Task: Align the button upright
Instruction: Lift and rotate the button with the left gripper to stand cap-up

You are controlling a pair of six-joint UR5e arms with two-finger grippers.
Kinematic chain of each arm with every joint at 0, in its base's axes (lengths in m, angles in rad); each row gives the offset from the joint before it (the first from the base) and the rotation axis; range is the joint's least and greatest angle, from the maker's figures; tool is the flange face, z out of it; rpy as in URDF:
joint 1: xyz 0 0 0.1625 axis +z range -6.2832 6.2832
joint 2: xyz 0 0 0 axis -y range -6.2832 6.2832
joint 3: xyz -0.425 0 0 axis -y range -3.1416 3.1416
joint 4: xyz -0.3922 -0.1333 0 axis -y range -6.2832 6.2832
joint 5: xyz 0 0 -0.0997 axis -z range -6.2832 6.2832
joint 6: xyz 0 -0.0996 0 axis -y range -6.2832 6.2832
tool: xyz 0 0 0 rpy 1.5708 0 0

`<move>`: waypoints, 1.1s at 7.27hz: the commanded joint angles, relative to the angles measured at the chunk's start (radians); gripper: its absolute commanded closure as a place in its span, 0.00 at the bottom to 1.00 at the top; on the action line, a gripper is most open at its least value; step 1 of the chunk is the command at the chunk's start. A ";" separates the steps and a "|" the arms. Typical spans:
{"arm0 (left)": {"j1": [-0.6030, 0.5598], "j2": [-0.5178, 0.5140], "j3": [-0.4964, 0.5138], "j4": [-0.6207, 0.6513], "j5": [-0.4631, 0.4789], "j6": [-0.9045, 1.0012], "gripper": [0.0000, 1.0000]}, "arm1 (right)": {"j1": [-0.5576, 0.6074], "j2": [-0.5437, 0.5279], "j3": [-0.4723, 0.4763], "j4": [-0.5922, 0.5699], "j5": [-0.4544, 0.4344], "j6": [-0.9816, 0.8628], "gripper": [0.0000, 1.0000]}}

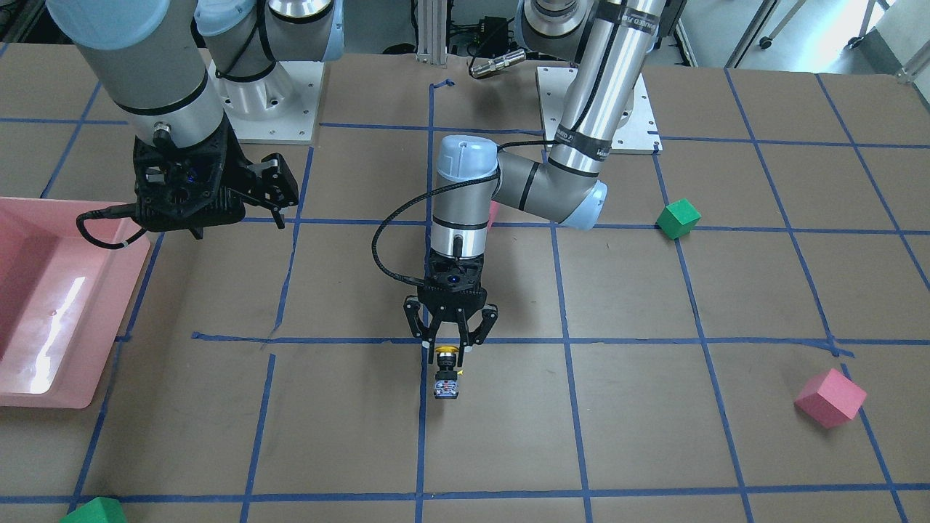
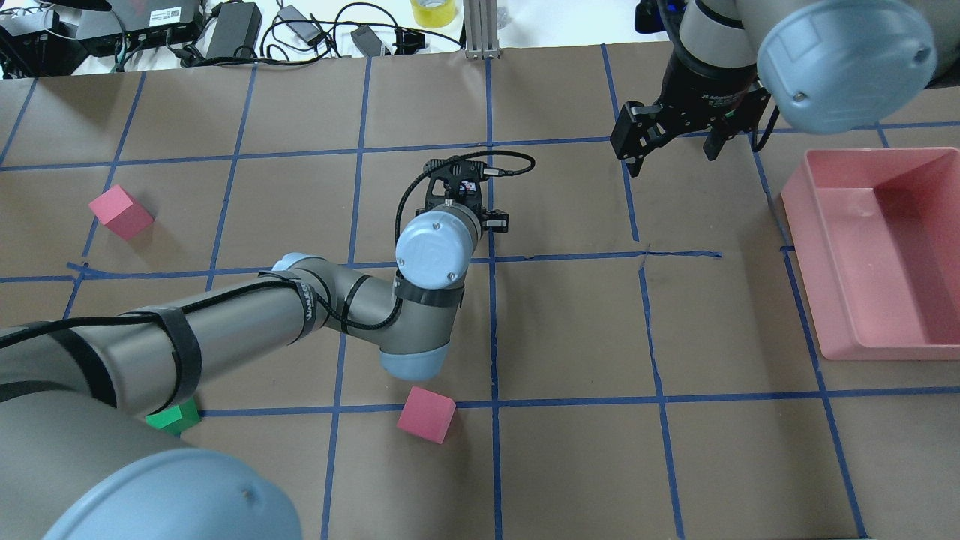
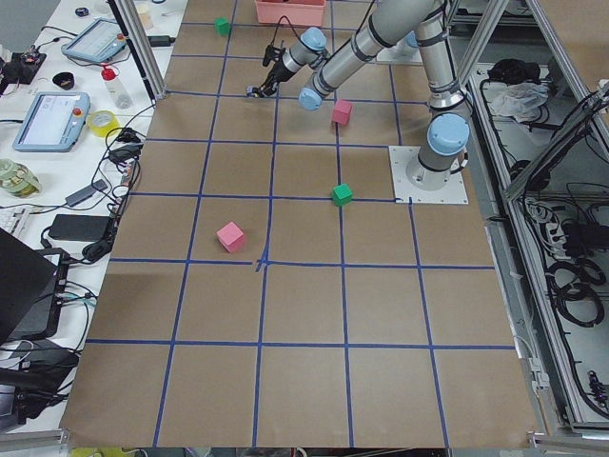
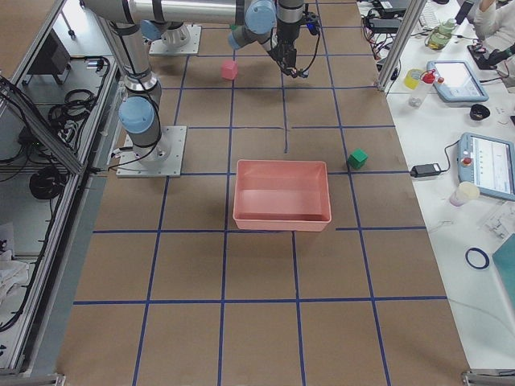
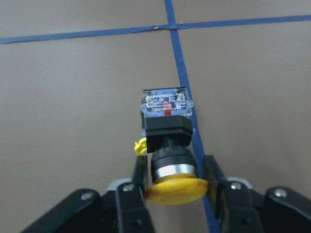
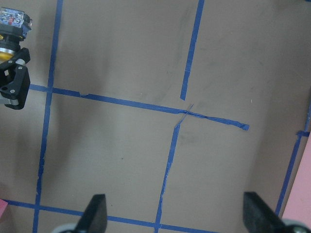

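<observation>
The button (image 1: 446,378) has a yellow cap, a black body and a clear, silvery base. It hangs above a blue tape line near the table's middle. In the left wrist view its cap (image 5: 176,190) is between the fingers and its base (image 5: 166,104) points away from them. My left gripper (image 1: 448,351) is shut on the cap. The button does not rest on the table. My right gripper (image 2: 670,146) hangs open and empty above the table near the pink tray. The button also shows at the top left of the right wrist view (image 6: 10,22).
A pink tray (image 2: 885,255) stands on my right side. Pink cubes (image 2: 120,211) (image 2: 426,414) and a green cube (image 2: 172,416) lie on my left side. Another green cube (image 1: 94,512) lies at the far edge. Blue tape lines grid the brown table.
</observation>
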 commanded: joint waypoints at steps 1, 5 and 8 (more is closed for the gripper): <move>0.031 0.092 0.189 -0.543 -0.089 -0.005 0.88 | 0.001 0.000 0.002 0.000 0.009 0.000 0.00; 0.062 0.090 0.301 -0.962 -0.291 -0.224 0.78 | 0.003 -0.001 0.002 0.001 0.010 0.002 0.00; 0.142 0.032 0.414 -1.229 -0.551 -0.495 0.81 | 0.002 0.000 0.002 0.003 0.001 0.011 0.00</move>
